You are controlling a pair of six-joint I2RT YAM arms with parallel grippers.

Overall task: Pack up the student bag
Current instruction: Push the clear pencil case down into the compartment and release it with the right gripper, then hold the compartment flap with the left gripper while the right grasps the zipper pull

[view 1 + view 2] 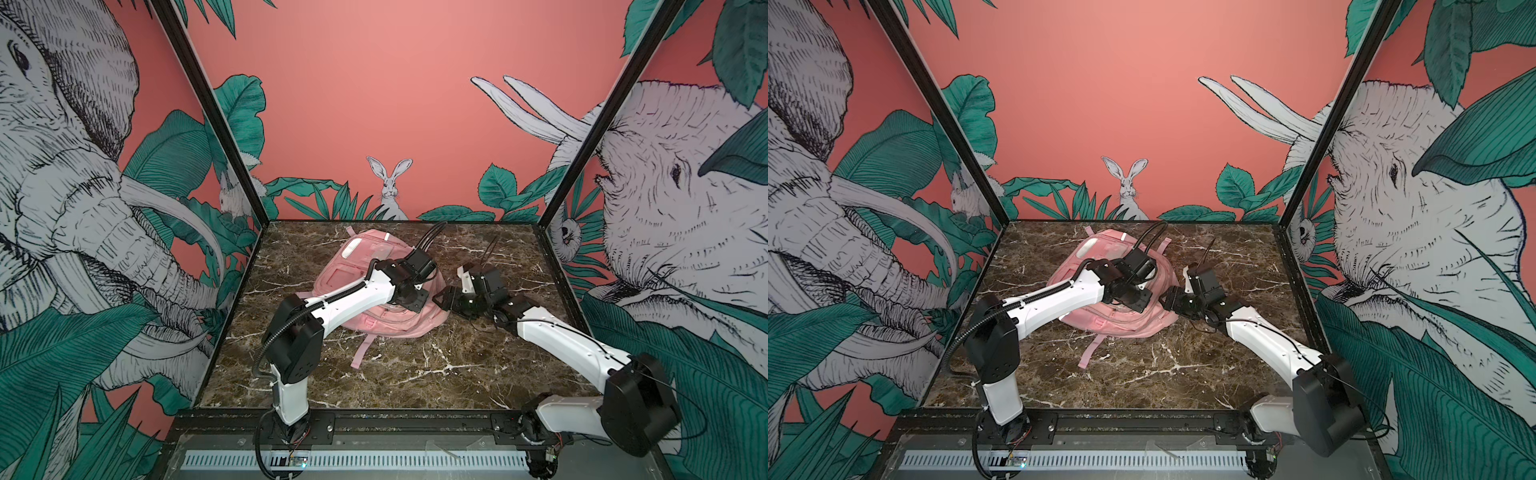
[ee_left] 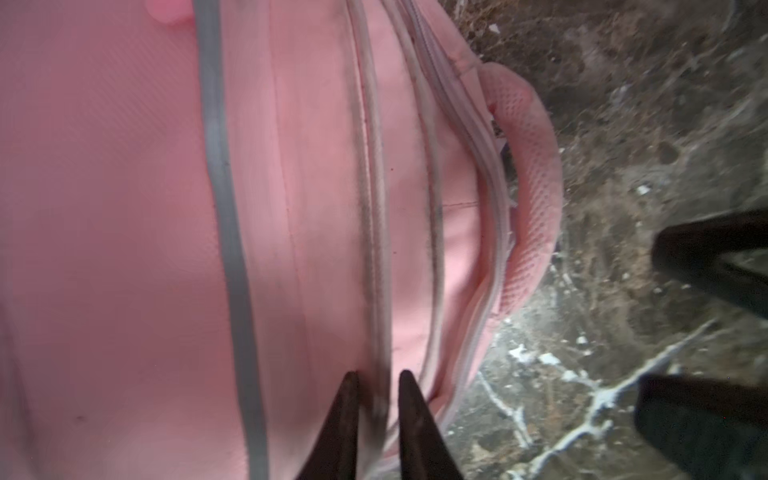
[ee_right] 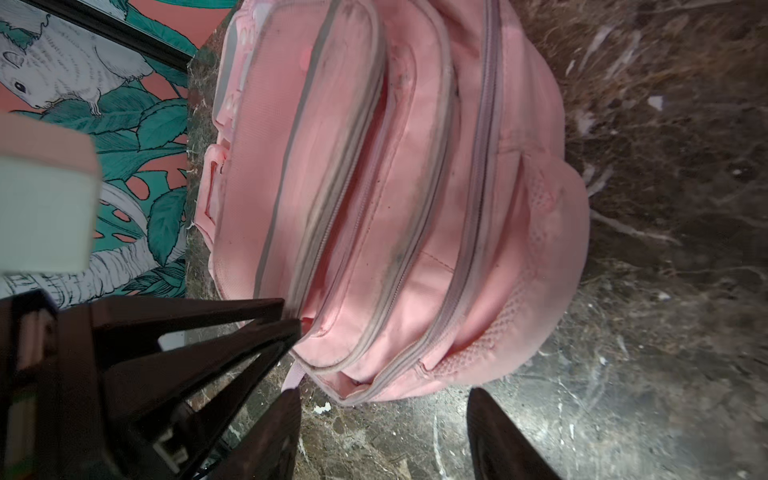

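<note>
- Location: the large soft pink fabric student bag [image 1: 349, 270] lies flat, front pockets up, at the far middle of the dark marble-patterned tabletop [image 1: 395, 374]. One loose pink webbing strap [image 1: 363, 351] trails toward the near edge.
- Handling, as judged: the shell is limp cloth that sags and folds, so it will not hold a mouth open unaided. It looks light and not fragile. Smooth panels give little to pinch.
- Where to hold, as judged: use raised features, namely the grey-edged zip seams [image 3: 415, 232], the strap, or the pink mesh side panel [image 3: 540, 249]. One arm should pin the cloth while the other pulls.
- Left gripper [image 2: 376, 399]: it is over the bag's right part, jaws a little apart astride a zip seam, with no clear pinch on it.
- Right gripper [image 3: 384, 399]: it is just beside the bag's right edge, jaws wide apart and empty.
- Both top views: these give the bag's whole outline and the strap, but the left arm hides the contact point.
- Left wrist view: only this view shows the seam running between the fingertips [image 2: 349, 415].
- Right wrist view: only this view shows the stacked pockets together, with the left gripper at the bag's edge.
</note>
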